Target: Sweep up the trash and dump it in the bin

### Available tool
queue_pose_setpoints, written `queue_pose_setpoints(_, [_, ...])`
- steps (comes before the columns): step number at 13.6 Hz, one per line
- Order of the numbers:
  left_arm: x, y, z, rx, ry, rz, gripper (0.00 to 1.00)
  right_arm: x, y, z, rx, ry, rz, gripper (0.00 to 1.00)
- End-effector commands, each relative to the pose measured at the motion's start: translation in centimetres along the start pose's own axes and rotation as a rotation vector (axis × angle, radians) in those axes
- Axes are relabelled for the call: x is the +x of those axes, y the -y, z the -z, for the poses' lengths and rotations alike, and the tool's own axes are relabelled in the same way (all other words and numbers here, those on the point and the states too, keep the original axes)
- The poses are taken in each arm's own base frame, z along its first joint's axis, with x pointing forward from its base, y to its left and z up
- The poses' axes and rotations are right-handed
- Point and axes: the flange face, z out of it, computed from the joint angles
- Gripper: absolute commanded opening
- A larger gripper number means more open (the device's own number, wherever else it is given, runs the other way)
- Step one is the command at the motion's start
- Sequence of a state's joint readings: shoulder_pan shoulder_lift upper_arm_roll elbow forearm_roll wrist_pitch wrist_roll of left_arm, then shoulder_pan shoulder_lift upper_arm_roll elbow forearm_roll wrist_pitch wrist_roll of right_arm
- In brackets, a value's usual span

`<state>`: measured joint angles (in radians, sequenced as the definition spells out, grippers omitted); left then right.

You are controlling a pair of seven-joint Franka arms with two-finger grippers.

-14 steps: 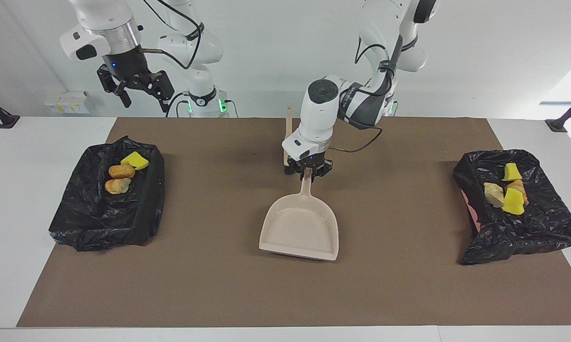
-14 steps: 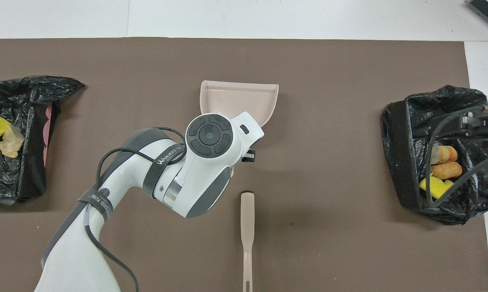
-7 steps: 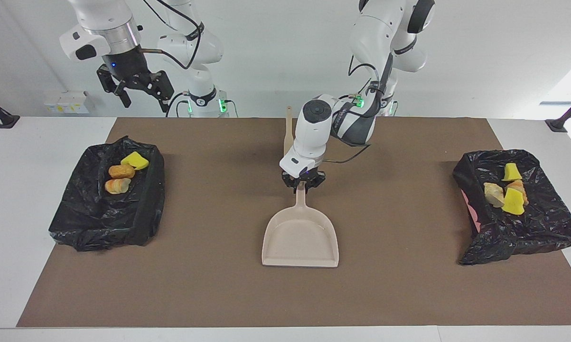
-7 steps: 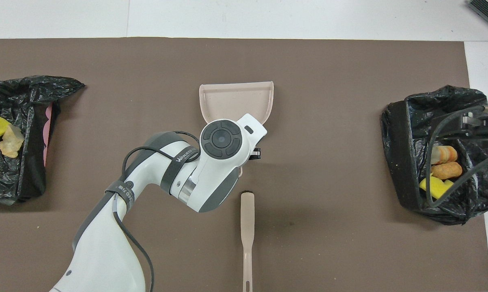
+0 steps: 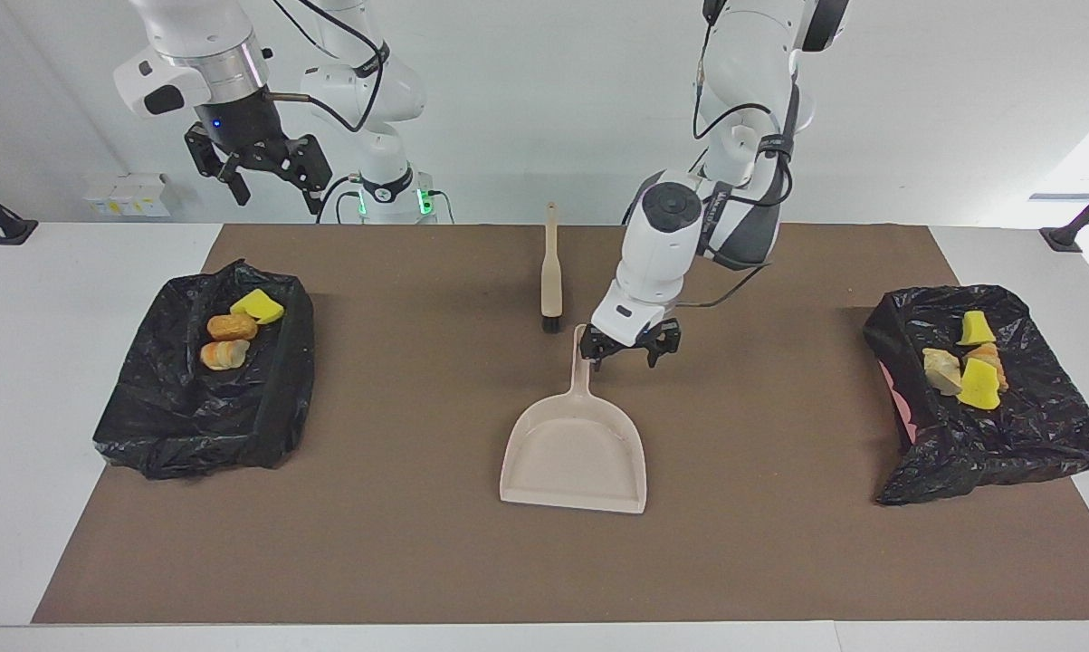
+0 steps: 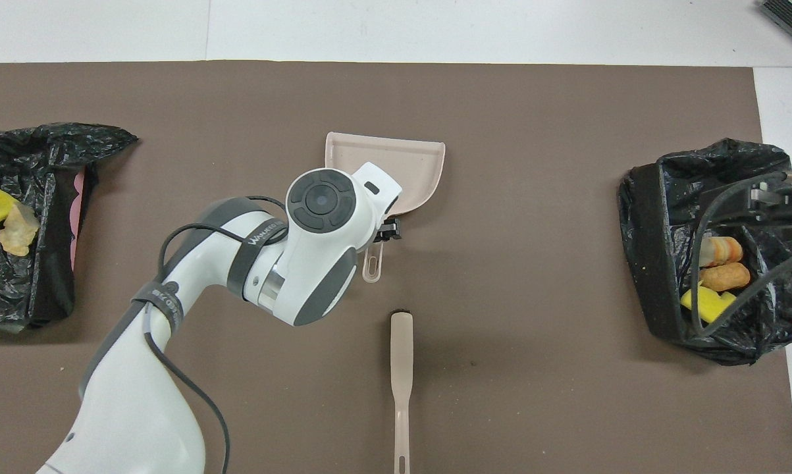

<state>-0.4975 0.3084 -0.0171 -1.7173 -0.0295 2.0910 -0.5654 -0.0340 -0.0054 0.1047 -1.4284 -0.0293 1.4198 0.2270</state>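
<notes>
White walls and a brown mat (image 5: 417,561) across a pale table frame a clean-up that looks all but done. At centre frame in the facing view the dustpan (image 5: 573,457) lies flat and empty, its handle running up the picture toward the robots and its open mouth facing the lower edge. The left gripper (image 5: 630,349) hovers just beside the handle's tip, toward the left arm's end of the table, fingers spread wide and holding nothing. A second ago those fingers were clamped on the handle; half a second ago they were still around it; now they have let go and shifted aside, and the pan has settled square on the mat.

The brush (image 5: 551,272) lies higher in the frame, its long axis in line with the pan's handle, bristles nearly meeting the handle's tip. It is the left arm that stands nearer both tools.

The trash is off the mat: three pieces (image 5: 233,330) sit in the black-lined bin (image 5: 164,407) at middle left of the frame, four more (image 5: 968,367) in the bin (image 5: 1006,444) at middle right (a few crumbs may remain on the mat, too small to call). The right gripper (image 5: 259,167) waits, open and empty, raised at upper left above its bin, unmoved over the second.
</notes>
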Motion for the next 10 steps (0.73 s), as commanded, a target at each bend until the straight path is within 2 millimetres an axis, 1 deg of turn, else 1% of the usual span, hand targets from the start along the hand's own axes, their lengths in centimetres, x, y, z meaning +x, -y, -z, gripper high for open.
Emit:
queue_pose_setpoints(1, [1.0,2.9,2.5,-0.013,0.010,0.001,1.00,-0.4,-0.4,0.0,0.019,0.009,0.019,1.00])
queue_pose_setpoints(3, [2.2,6.0,3.9,-0.006,0.015,-0.046,1.00,-0.4,-0.4,0.0,0.019,0.009,0.017,1.00])
queue_pose_setpoints(4, [2.6,7.5,5.4,-0.004,0.013,-0.078,1.00,-0.4,-0.4,0.0,0.019,0.009,0.019,1.00])
queue_pose_setpoints(5, [3.1,9.7,6.6,0.000,0.017,-0.109,1.00,-0.4,-0.4,0.0,0.018,0.010,0.019,1.00])
queue_pose_setpoints(8, [3.5,15.3,10.1,0.006,0.033,-0.196,1.00,-0.5,-0.4,0.1,0.019,0.007,0.018,1.00])
queue_pose_setpoints(9, [3.4,16.9,11.3,0.008,0.035,-0.217,1.00,-0.5,-0.4,0.0,0.018,0.009,0.019,1.00])
queue_pose_setpoints(10, [3.3,19.0,12.8,0.008,0.032,-0.232,1.00,-0.5,-0.4,0.1,0.019,0.007,0.018,1.00])
